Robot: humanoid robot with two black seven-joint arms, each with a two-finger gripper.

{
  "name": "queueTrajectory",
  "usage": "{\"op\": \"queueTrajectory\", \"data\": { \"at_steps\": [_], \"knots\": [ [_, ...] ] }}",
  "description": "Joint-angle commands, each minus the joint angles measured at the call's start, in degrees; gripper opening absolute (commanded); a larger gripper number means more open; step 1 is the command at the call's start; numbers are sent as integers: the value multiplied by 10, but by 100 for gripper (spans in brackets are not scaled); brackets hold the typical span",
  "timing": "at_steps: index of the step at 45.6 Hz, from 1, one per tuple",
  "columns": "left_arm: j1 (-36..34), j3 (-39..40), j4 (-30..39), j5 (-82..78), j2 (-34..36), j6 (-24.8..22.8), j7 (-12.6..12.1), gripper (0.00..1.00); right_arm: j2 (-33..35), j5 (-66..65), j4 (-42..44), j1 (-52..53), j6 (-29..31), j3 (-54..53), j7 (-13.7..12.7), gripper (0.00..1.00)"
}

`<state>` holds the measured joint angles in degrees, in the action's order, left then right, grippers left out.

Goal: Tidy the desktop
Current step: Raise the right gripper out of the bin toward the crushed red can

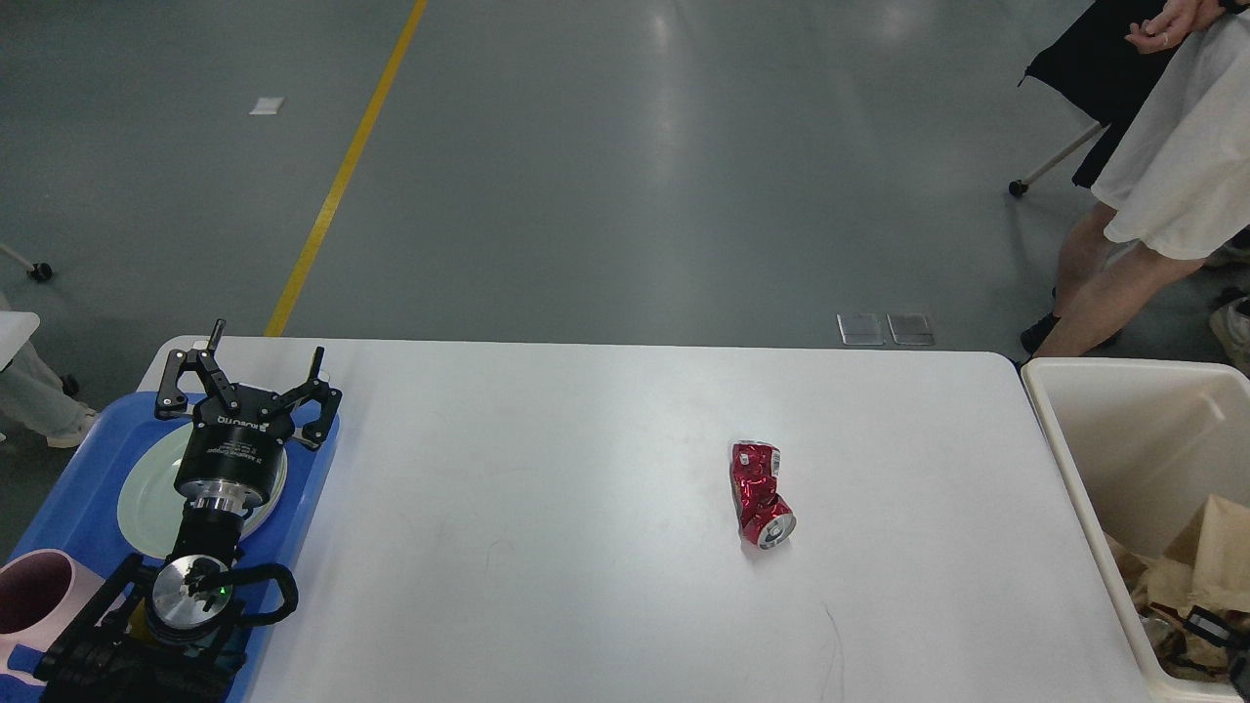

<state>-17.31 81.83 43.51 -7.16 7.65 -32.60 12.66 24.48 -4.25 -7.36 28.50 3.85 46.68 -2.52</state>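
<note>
Nearby, crushed can (762, 494) lies on desktop (586, 469).

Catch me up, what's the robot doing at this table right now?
Tidying the desktop, mid-job. The left gripper hangs open and empty above the blue tray, which holds a pale plate and a pink cup. The right arm is barely in view by the cream bin. One crushed red can lies on its side on the table, untouched. The cream bin at the right end already has paper trash in it, so the can probably goes there.
</note>
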Motion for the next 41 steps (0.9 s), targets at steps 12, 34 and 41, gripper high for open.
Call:
{"op": "queueTrajectory", "data": {
  "at_steps": [12, 34, 41],
  "knots": [
    [0, 0, 0, 0, 0, 0, 0, 97, -15, -1, 1, -1, -3, 2, -3, 6],
    [0, 0, 0, 0, 0, 0, 0, 97, -16, -1, -3, 1, -90, 2, 2, 100],
    [0, 0, 0, 0, 0, 0, 0, 97, -16, -1, -4, 1, -90, 2, 2, 100]
  ]
}}
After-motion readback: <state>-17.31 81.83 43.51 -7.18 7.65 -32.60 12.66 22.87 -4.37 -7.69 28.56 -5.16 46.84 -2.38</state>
